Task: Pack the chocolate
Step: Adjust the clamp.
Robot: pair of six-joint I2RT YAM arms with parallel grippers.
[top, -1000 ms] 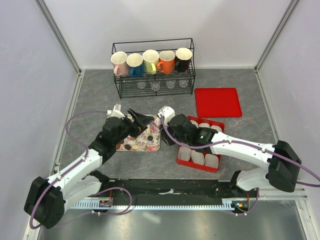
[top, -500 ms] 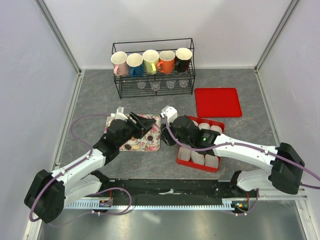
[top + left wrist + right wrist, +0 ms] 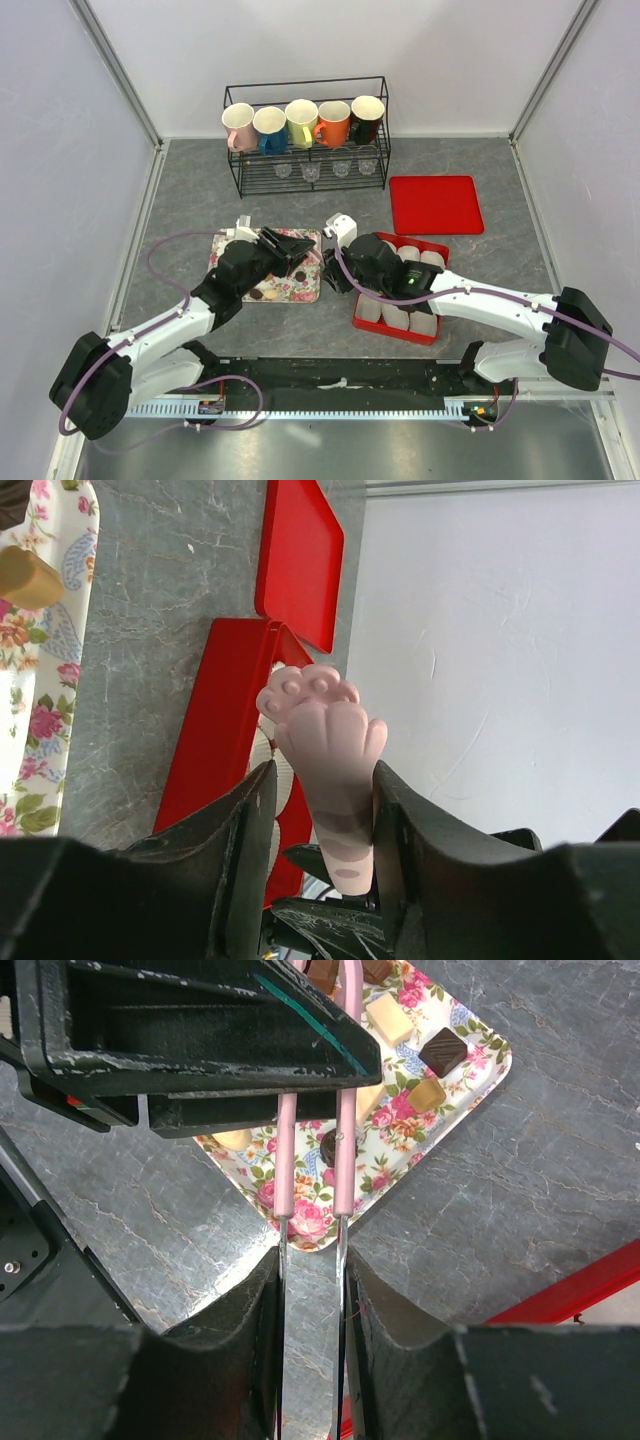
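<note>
Grey table (image 3: 450, 160), left pincer (image 3: 322, 775), wider a second ago, now tight on pink tongs (image 3: 345, 1160); right pincer (image 3: 312, 1280) holds them as before.

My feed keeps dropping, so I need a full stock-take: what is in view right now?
rack: one, black wire, back of the table
mugs: five, pink, blue, yellow, orange and dark, in a row on the rack
glasses: four, clear, on the rack below the mugs
lid: one, red, flat on the table right of the rack
box: one, red, nearer than the lid
paper cups: at least five showing, white, inside the box
tray: one, flowered, left of the box
chocolates: several, dark brown, tan and cream, on the tray; the arms hide the full count
tongs: one pair, pink and metal, between the grippers
left gripper: black, fingers either side of the tongs' pink paw end
right gripper: black, shut on the tongs' metal end
</note>
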